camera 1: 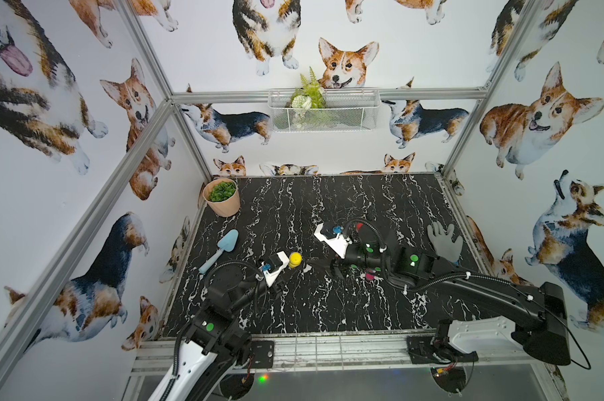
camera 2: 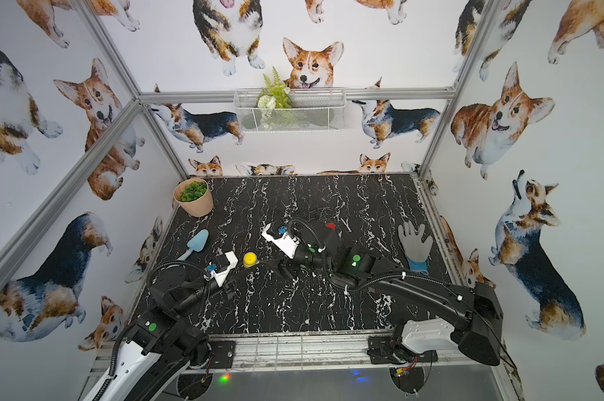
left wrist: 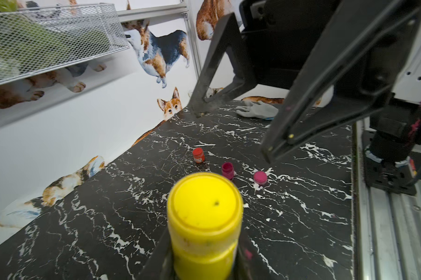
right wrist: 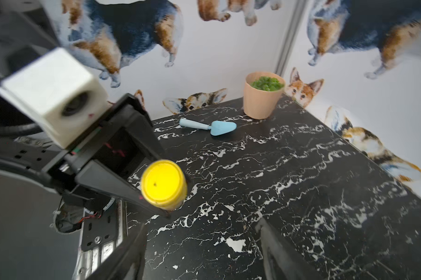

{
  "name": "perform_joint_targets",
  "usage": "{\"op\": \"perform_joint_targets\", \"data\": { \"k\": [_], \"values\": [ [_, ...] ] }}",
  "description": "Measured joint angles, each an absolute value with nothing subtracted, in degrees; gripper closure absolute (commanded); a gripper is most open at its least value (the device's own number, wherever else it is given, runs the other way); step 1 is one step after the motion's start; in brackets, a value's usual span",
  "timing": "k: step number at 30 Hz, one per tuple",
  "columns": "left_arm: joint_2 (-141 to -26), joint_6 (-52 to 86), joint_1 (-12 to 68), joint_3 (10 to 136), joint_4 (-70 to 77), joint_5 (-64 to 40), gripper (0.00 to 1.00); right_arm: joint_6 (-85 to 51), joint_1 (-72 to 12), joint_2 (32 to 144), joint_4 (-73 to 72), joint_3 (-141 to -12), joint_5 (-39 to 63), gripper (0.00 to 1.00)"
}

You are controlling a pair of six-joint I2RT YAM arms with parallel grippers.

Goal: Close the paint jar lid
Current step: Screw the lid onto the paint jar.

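In both top views your left gripper (camera 1: 291,264) has its jaws clamped on the yellow plastic paint jar (camera 1: 295,260). It's left of centre over the black marble-pattern tabletop (camera 1: 363,201). The jar's long axis is roughly upright, with the yellow screw lid (camera 2: 250,257) on the top end. Your right gripper (camera 1: 319,267) sits just beside the jar, clear of it.

Left wrist: the jar fills the foreground between the left jaws, lid face toward the camera. The right jaws stand apart beyond it, holding nothing. On the tabletop behind are a small red jar (left wrist: 198,155), an open magenta jar (left wrist: 227,170) and a loose magenta lid (left wrist: 260,177), none touching.

Right wrist: lid face toward the camera, left jaws on either side of the jar body. You can't tell whether the base touches the tabletop or whether the lid is tight.
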State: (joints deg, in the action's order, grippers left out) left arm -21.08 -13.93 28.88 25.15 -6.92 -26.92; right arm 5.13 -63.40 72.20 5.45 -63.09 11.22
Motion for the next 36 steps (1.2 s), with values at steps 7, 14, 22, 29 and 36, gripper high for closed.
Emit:
{"op": "perform_joint_targets", "data": {
  "k": [7, 14, 22, 29, 36],
  "values": [
    [-21.43, -13.06, 28.88, 25.15, -5.74, -30.55, 0.68, 13.08, -62.89, 76.40, 7.18, -68.38, 20.27, 0.42],
    [-21.37, -12.91, 28.88, 25.15, -5.67, -30.94, 0.68, 14.70, -62.50, 79.75, 8.14, -70.13, 24.64, 0.46],
    [-21.26, -12.91, 28.88, 25.15, -5.67, -30.92, 0.68, 14.79, -62.48, 80.77, 8.21, -70.87, 26.55, 0.59],
    [-21.04, -12.93, 28.88, 25.15, -5.69, -30.85, 0.68, 14.61, -62.26, 81.12, 8.19, -70.78, 26.61, 0.65],
    [-20.62, -12.95, 28.88, 25.15, -6.00, -30.22, 0.68, 13.96, -62.26, 81.08, 7.22, -70.08, 26.41, 0.67]
  ]
}}
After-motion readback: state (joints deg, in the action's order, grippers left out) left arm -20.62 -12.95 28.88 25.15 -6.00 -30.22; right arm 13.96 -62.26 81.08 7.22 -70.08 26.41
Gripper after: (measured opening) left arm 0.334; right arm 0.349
